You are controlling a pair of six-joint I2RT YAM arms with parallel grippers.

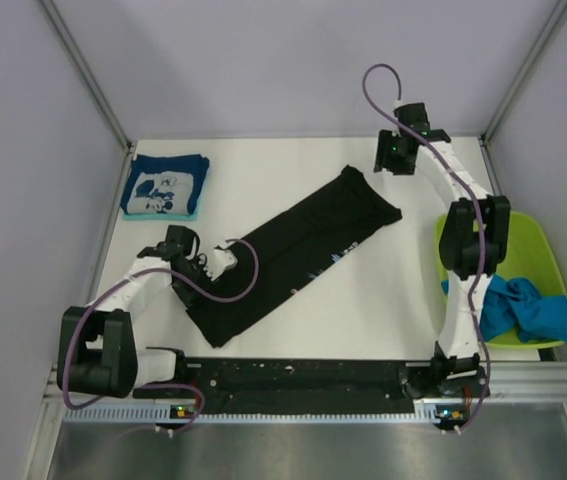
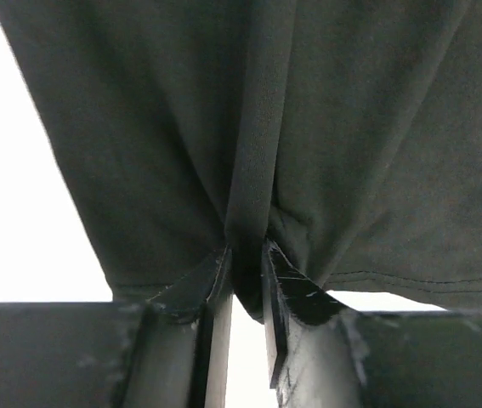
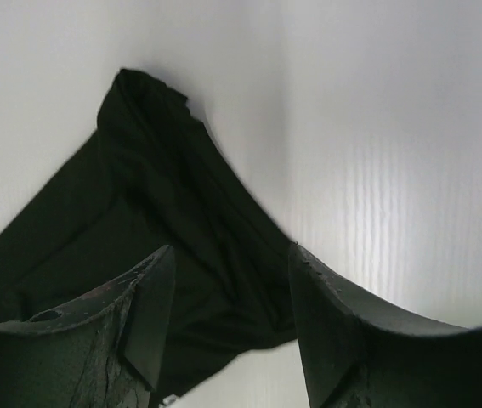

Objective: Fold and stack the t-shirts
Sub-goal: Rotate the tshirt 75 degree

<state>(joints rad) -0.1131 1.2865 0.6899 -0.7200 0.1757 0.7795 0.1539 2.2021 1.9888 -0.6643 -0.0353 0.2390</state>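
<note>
Black t-shirt point(image 1: 303, 245) sits clamped in the left gripper point(image 2: 246, 253) – right gripper point(image 3: 230, 255) gapes apart, empty – so a one-sided pull could drag the fold askew

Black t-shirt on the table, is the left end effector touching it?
Touching. The left wrist view shows the left end effector pinched shut on a bunched fold of the black t-shirt.

Black t-shirt point(image 1: 293, 255) print unreadably small; green tub point(image 1: 538, 235) partly behind right arm point(image 1: 473, 240).
</note>
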